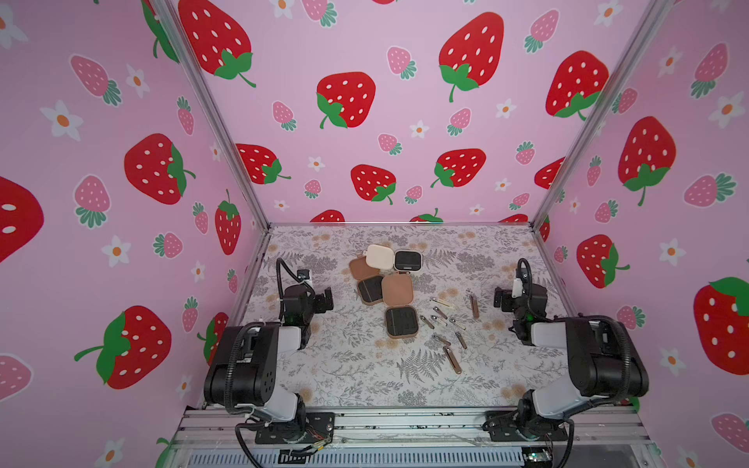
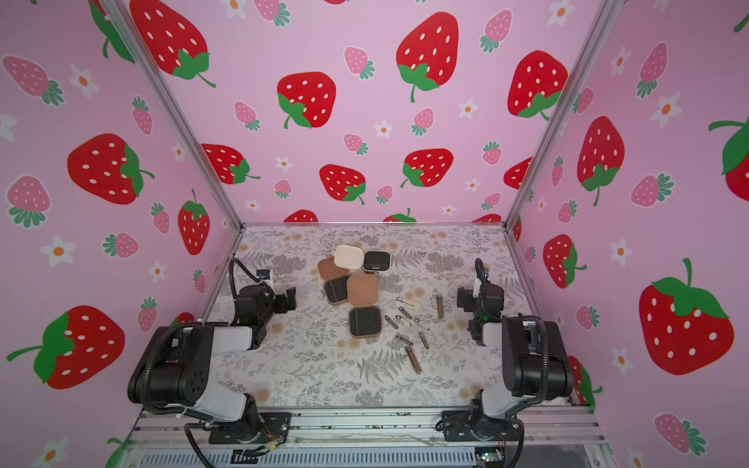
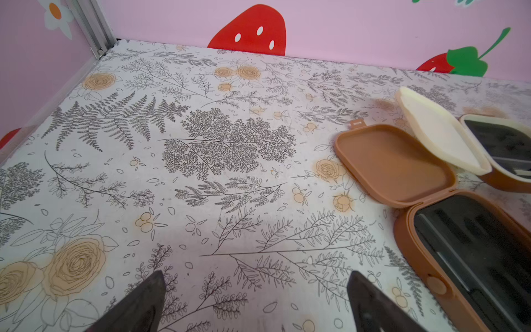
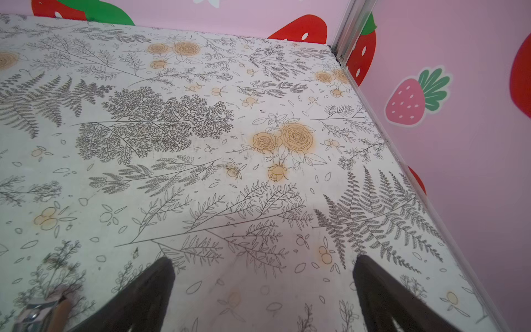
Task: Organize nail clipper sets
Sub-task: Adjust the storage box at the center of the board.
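Both claws released and empty. The left gripper [image 1: 326, 300] and right gripper [image 1: 498, 299] hang low near opposite side edges of the table [image 1: 344, 381]. Three open cases [image 1: 397, 289] cluster mid-table, toward the far edge. Loose metal tools [image 1: 439, 314] are scattered between them and the right edge. The nearest tool [image 1: 474, 306] lies just inboard of the right gripper, long axis near-to-far. The right arm looks better placed.

Cases [image 1: 397, 289] clustered behind centre on the table [image 1: 344, 364], some overlapping, metal tools [image 1: 452, 360] scattered to their right and front
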